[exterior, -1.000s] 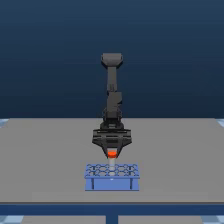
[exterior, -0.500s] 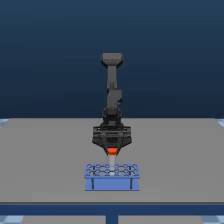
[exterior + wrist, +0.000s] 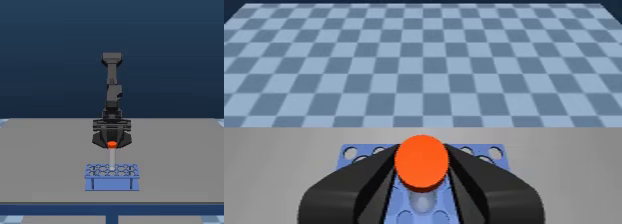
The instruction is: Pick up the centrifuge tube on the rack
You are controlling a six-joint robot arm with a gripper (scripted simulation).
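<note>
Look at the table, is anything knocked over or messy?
Nothing stands out. The rack sits flat and square on the grey table. The centrifuge tube hangs straight above it, its orange cap held in the tool. No spill or damage shows.

No text, label, brand, number or sign can be read — in either view.

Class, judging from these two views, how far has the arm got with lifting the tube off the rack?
Done: the hand is shut on the tube at its orange cap. In hand: the lift, with most of the pale body showing above the rack. Left: whether the tip has cleared the holes cannot be told; if not, it has to come up and out.
</note>
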